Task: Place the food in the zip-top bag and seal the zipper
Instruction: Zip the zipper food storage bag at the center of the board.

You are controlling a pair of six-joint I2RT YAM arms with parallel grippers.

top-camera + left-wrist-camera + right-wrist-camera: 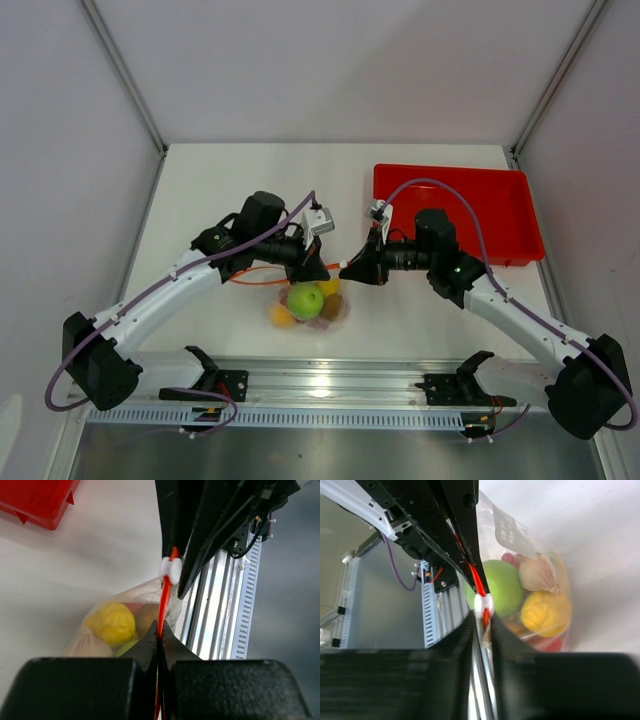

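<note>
Left wrist view, centre: left gripper [159, 636] pinched the zipper [163, 602], probably holding the zip-top bag [150, 592] taut. Right gripper [484, 626], jaws narrowly parted, straddled it beside the slider [483, 605]. Food [116, 624] sat inside, lower left.

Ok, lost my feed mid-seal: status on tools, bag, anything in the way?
Left tool shut on zipper. Right tool slightly parted around zipper beside white slider. Food inside zip-top bag. Red tray apart from bag, nothing blocking.
</note>
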